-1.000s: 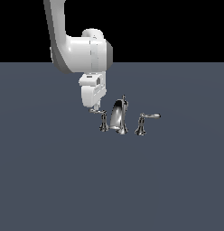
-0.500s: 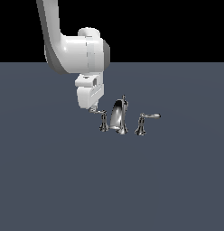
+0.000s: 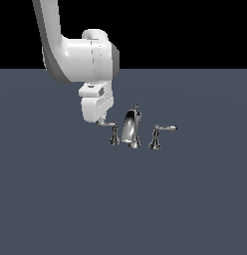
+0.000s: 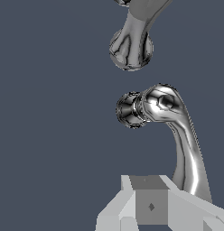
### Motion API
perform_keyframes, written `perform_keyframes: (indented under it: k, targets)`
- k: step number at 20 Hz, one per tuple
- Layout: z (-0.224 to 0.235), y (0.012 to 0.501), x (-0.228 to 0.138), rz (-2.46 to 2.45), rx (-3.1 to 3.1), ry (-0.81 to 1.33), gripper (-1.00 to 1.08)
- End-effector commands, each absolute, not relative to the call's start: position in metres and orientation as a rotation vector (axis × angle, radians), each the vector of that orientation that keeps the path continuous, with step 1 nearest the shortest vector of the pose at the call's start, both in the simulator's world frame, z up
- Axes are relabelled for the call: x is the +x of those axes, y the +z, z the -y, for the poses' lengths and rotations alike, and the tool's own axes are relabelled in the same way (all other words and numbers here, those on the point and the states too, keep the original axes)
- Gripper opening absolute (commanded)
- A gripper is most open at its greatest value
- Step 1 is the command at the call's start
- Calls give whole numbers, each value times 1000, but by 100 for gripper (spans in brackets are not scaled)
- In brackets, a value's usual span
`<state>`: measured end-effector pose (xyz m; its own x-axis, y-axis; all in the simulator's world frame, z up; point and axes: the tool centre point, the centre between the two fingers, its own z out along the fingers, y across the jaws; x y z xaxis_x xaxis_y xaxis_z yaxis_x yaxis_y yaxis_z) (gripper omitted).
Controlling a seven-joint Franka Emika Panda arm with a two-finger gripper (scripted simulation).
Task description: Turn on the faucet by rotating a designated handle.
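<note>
Faucet (image 3: 131,128): chrome set, upright on the dark floor (image 3: 123,199), arched spout central.
Handle (image 3: 112,130): at the exterior view's left of the spout, lever pointing toward the exterior view's left; seen close in the wrist view (image 4: 175,131).
Twin handle (image 3: 158,134): at the spout's other side.
Gripper (image 3: 100,121): at the lever's tip.
Jaws: spacing cannot be told; contact with the lever is unclear.

Faucet (image 3: 131,128): mirror chrome, streaked with dark and white reflections. Handle (image 3: 112,130): the same chrome, a bright highlight seen along its lever in the wrist view. Arm (image 3: 75,55): glossy white, shaded grey beneath. Gripper (image 3: 101,121): white and pale grey. Floor (image 3: 195,199): plain slate blue-grey. Background (image 3: 195,30): flat black.
</note>
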<state>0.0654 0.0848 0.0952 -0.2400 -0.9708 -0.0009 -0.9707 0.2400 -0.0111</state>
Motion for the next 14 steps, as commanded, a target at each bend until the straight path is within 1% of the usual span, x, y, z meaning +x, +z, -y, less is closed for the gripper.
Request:
perform_keyframes:
  k: [1,14]
  targets:
    - [-85,95,58,-2469,-1935,-10,-100]
    - [-87,95,16,-2464,-1948,-2,-100]
